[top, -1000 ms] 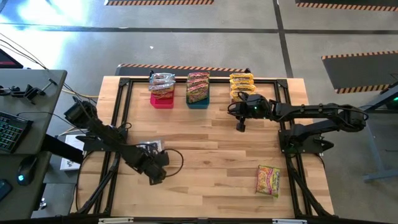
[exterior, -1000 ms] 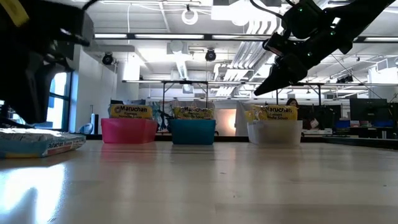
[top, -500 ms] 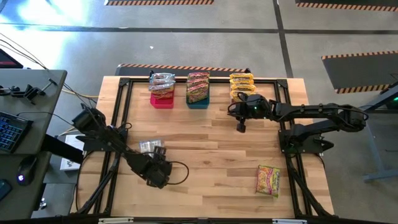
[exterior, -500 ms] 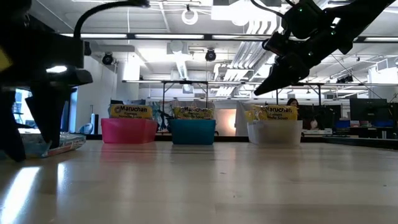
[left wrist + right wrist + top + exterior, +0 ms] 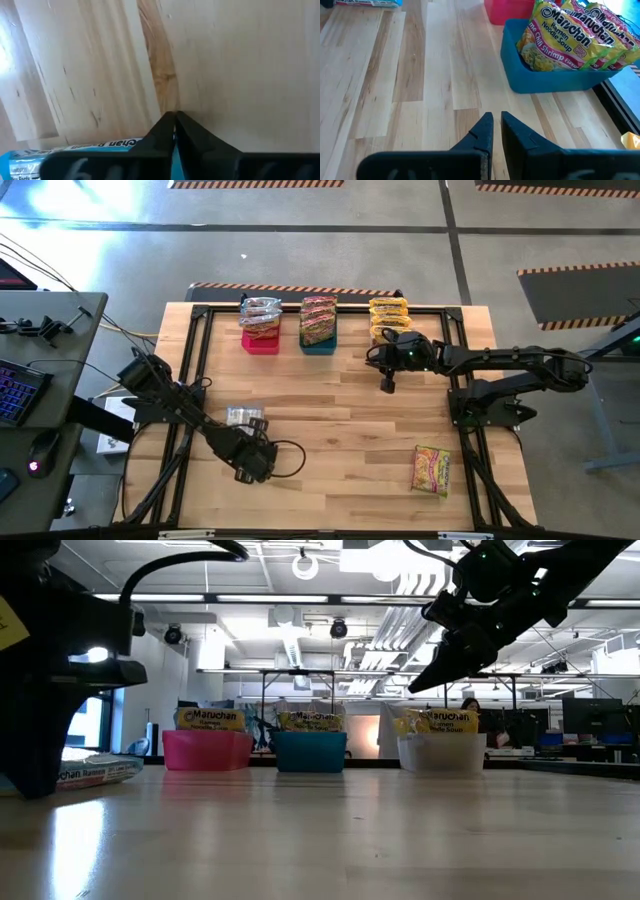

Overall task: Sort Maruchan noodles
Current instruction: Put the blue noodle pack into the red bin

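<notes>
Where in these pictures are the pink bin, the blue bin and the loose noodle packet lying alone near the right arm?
pink bin [image 5: 207, 751]: low view, its front wall.
blue bin [image 5: 550, 81]: right wrist view, its side wall.
loose noodle packet [image 5: 431, 470]: high view, middle of its printed face.

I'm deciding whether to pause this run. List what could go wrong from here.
1. The left gripper is closing on the edge of the silvery packet, so it may lift away empty.
2. The pink-and-yellow packet lies near the table's front right edge; a nudge could push it off.
</notes>
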Tool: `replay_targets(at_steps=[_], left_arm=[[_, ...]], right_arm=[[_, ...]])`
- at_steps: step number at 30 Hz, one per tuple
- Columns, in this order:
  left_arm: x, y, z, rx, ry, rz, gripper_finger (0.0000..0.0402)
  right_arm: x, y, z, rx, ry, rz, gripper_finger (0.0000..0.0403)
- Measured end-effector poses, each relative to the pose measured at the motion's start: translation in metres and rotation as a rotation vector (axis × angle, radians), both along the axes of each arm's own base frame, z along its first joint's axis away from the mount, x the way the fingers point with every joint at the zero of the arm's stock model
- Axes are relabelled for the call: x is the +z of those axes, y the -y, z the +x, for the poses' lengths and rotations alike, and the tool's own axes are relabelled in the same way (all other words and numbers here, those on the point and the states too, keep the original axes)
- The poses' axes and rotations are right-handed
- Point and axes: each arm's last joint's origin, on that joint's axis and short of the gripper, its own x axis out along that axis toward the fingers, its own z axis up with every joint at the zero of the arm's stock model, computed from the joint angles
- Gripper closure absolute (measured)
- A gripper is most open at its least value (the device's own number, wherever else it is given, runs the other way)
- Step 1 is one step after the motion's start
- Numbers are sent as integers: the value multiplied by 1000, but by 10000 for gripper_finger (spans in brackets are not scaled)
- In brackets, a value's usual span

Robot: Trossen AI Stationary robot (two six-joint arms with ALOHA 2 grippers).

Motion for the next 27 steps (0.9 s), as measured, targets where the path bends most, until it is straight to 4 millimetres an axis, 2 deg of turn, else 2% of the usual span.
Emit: replay_targets(at_steps=[7,17,20,24,27], left_arm=[[12,1,2,-7,-34,5,400],[59,-14,3,70,113,-90,401],[76,-21,0,99,190,-100,401],[93,-29,-4,131,266,-116,401],[100,-33,-6,146,301,-124,401]], right_arm=[[0,0,0,15,3,9,385],[0,-1,1,44,13,25,385],[0,-4,2,134,26,71,385],[-6,-13,16,252,70,84,372],[-16,-22,34,315,116,68,337]])
